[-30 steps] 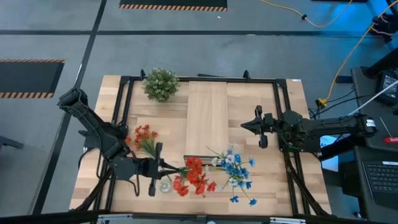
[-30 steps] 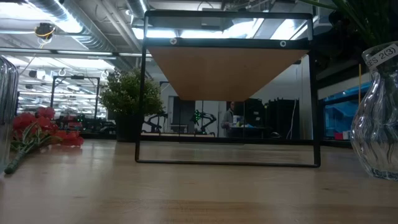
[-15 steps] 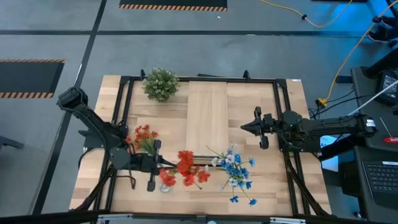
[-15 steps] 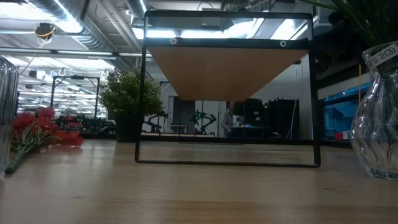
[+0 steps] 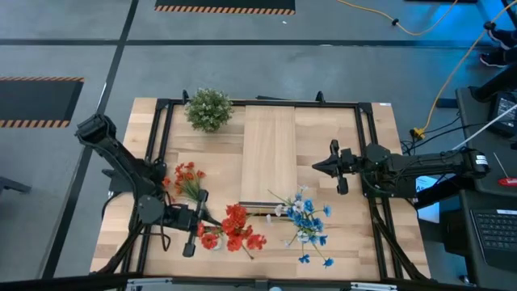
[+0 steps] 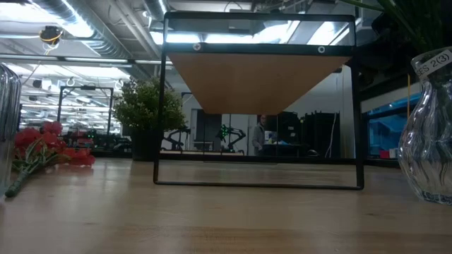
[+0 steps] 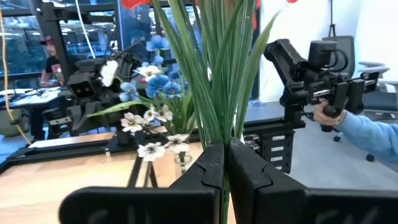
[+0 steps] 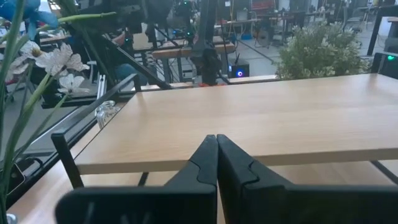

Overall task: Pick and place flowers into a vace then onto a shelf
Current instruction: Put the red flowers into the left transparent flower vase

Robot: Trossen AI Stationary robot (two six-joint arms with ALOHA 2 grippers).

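My left gripper (image 5: 199,229) is shut on a bunch of red-orange flowers (image 5: 233,235) near the table's front left. An empty clear vase (image 6: 6,120) stands at that spot; in the high view the blooms hide it. A second red bunch (image 5: 187,178) lies flat on the table. Blue and white flowers (image 5: 305,222) stand in another glass vase (image 6: 426,144). The shelf (image 5: 269,153), pale planks on a black frame, spans the table's middle. Beside the shelf's right edge, my right gripper (image 5: 317,164) is shut on nothing. My left gripper pinches the bunch's green stems and leaves (image 7: 219,134) between its two fingers (image 7: 208,167), low on the bunch. The fingers come in level from the table's left and lie across the stems. The bunch rises above the fingers, blooms on top, lifted clear of the table.
A round bushy green-white plant (image 5: 208,109) stands at the far left of the shelf. Black frame rails (image 5: 367,186) run along the table's sides. Beyond the table a person's hand in a blue sleeve (image 7: 348,127) holds a dark handle.
My left gripper has gone a little toward the table's left and near edges, turning at the wrist. The red bunch, which lay pointing toward the right, has swung up and back toward the left; its blooms now sit closer to the gripper.
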